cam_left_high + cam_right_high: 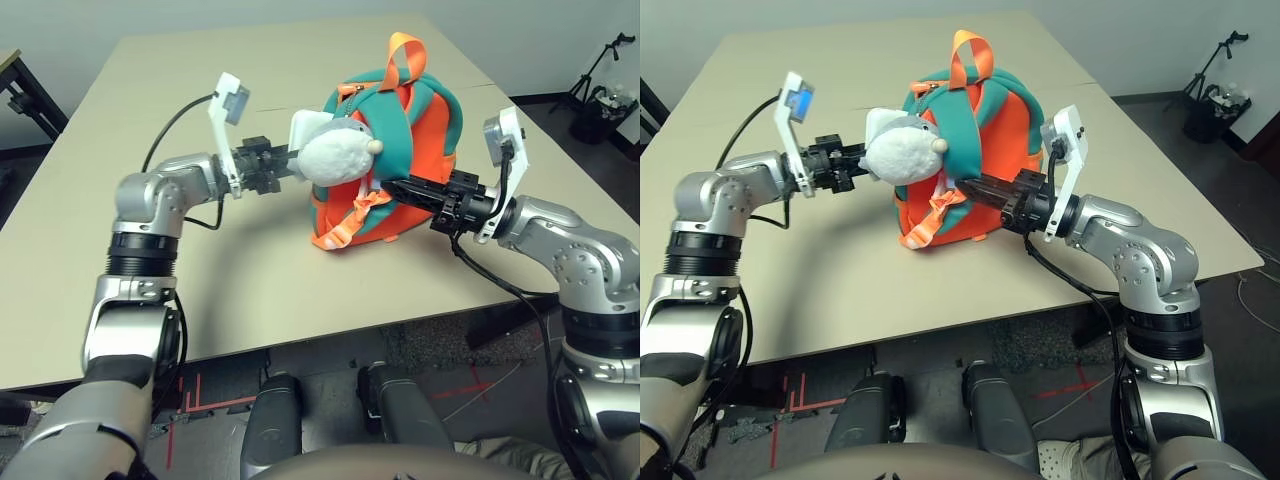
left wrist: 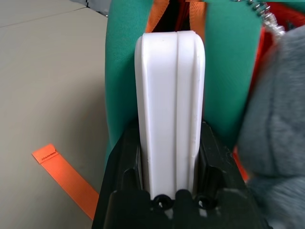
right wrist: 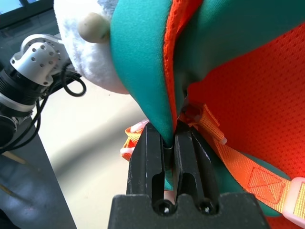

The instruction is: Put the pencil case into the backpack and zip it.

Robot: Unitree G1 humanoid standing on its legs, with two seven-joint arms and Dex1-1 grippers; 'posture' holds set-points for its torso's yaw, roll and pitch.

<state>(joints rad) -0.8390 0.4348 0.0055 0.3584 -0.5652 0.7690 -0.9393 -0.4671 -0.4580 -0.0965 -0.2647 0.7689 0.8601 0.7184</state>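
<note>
Our left pincer [image 1: 283,160] clamps the pencil case [image 2: 170,109] at the backpack [image 1: 420,130] mouth; right pincer [image 3: 170,138] pinches the teal flap. We should hold the opening wide, slide straight in.

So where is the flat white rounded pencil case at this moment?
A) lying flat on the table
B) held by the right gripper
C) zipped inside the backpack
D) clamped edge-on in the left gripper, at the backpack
D: the left gripper clamps the white pencil case against the teal-and-orange backpack.
</note>
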